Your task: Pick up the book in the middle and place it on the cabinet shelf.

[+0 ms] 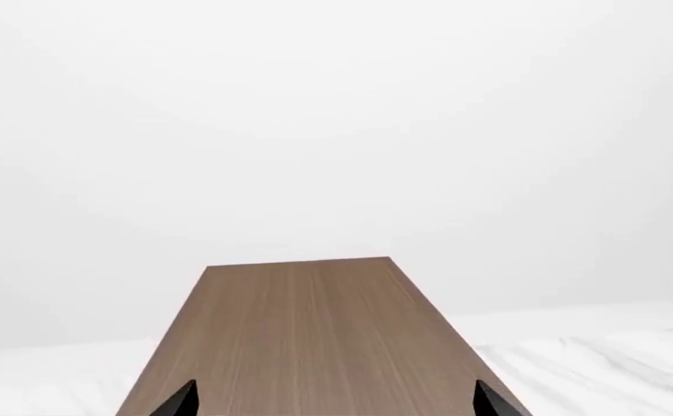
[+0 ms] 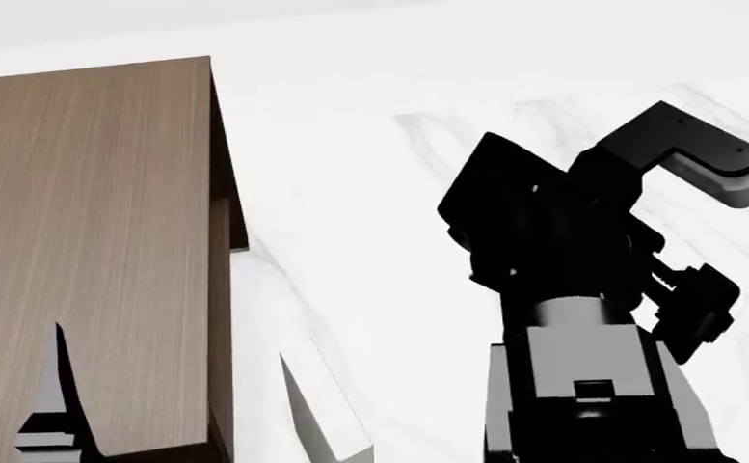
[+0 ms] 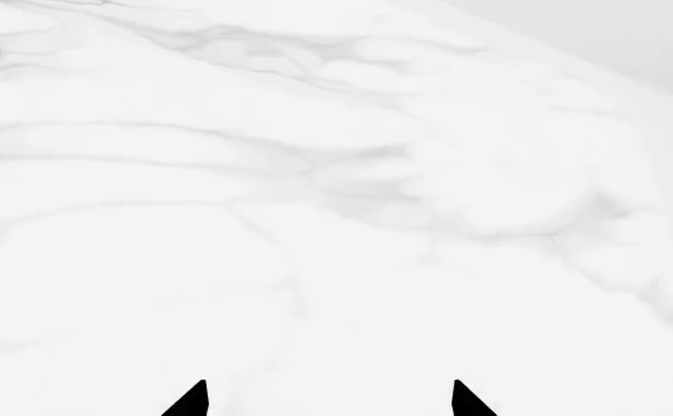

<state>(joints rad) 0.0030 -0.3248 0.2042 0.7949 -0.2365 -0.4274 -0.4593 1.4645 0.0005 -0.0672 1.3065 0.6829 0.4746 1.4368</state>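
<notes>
No words or labels can be read on anything here. The grey book shows in the head view, at the bottom middle, just right of the cabinet.

In the head view, the brown wooden cabinet shelf (image 2: 85, 241) fills the side from 7 to 11 o'clock. Its flat top is bare, and its long right edge runs straight beside the white marble floor (image 2: 348, 212).

The left gripper (image 1: 333, 400) hangs over the cabinet top (image 1: 313, 329) with its two dark fingertips (image 1: 177, 400) wide apart and nothing between them.

The right gripper (image 3: 328, 400) is spread wide too and holds nothing, over bare marble (image 3: 313, 173). The black right arm (image 2: 580, 289) sits at 4 o'clock, well apart from the cabinet.
</notes>
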